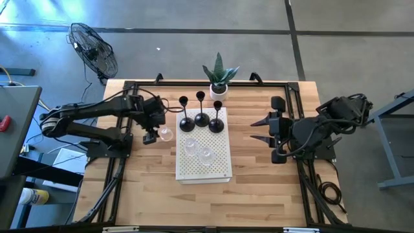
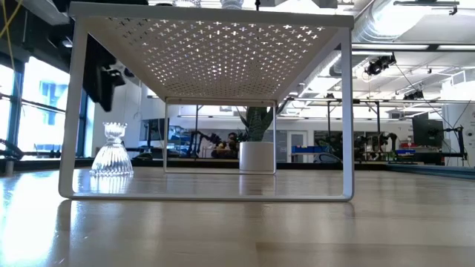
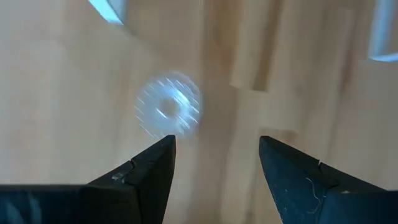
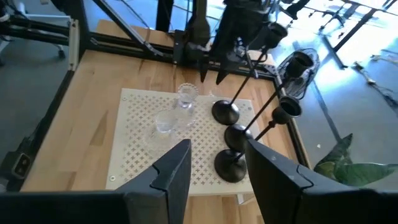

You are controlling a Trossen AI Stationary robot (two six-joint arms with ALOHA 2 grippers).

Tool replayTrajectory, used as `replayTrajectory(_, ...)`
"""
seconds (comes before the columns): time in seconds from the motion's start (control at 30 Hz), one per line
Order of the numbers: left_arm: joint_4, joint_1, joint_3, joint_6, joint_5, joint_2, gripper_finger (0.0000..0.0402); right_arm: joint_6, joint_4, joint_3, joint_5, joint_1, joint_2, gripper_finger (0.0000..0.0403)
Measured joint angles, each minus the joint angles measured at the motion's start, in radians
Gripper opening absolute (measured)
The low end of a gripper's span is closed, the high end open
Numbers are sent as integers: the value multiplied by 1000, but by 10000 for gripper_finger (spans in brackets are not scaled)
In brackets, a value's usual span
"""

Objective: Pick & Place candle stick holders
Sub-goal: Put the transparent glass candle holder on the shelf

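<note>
Three black candle stick holders (image 1: 202,119) stand on their domed bases at the far end of a white perforated stand (image 1: 207,169); they also show in the right wrist view (image 4: 231,165). Two clear glass holders (image 1: 198,150) stand on the stand's middle. A third clear glass holder (image 1: 166,134) stands upright on the table just left of the stand (image 2: 111,152). My left gripper (image 1: 150,136) is open and hovers above and beside it; in the left wrist view the glass holder (image 3: 168,104) lies just beyond the open fingers (image 3: 214,163). My right gripper (image 1: 261,129) is open and empty, right of the stand.
A green plant in a white pot (image 1: 220,79) stands at the table's far edge behind the stand (image 2: 257,154). A black frame rail (image 1: 294,97) runs round the table. A fan (image 1: 94,50) stands on the floor beyond the far left corner. Bare wood lies toward the near edge.
</note>
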Motion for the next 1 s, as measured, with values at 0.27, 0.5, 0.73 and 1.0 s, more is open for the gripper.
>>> replayTrajectory(0.27, 127, -41, -32, 33, -32, 4, 227, -1, 0, 0, 30, 0, 0, 144)
replayTrajectory(0.5, 131, -41, -33, 35, -29, 21, 227, -1, 0, 0, 30, 0, -1, 144)
replayTrajectory(0.73, 118, -42, -33, 1, 28, 36, 227, -1, -2, 0, 33, 0, -1, 144)
replayTrajectory(1.0, 135, -40, -33, 2, 7, 70, 227, -1, -6, 0, 33, 0, -1, 144)
